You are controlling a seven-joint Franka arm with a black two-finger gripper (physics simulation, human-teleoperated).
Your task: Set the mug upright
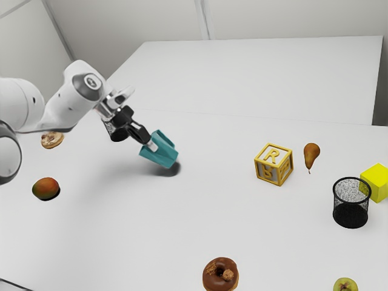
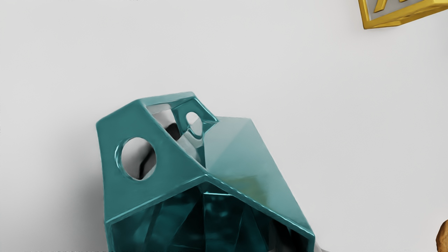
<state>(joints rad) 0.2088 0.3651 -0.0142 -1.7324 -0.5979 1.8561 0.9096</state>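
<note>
I saw a dark shape inside the teal mug [image 1: 163, 157]; the mesh cup [image 1: 350, 212]'s contents were unclear | my pincer [image 1: 152, 146] was clamped on the mug's wall, mug tilted at its tips | a wide gap of desk [image 1: 212, 206] separated mug and letter block [image 1: 273, 164]

Tabletop [image 1: 182, 230]: white, smooth and matt, spread across the foreground; plain pale grey in the wrist view
Panel [image 1: 260, 79]: broad, flat and white, behind the tabletop, a thin faint line running where they meet
Rear wall [image 1: 121, 24]: light grey, plain, with an upright seam [image 1: 205, 21] near the middle of the exterior view
Side wall [image 1: 24, 48]: pale grey, at the exterior view's left, meeting the rear wall along a slanting darker strip
Light: soft and diffuse, with blurred grey shadows on the tabletop
</note>
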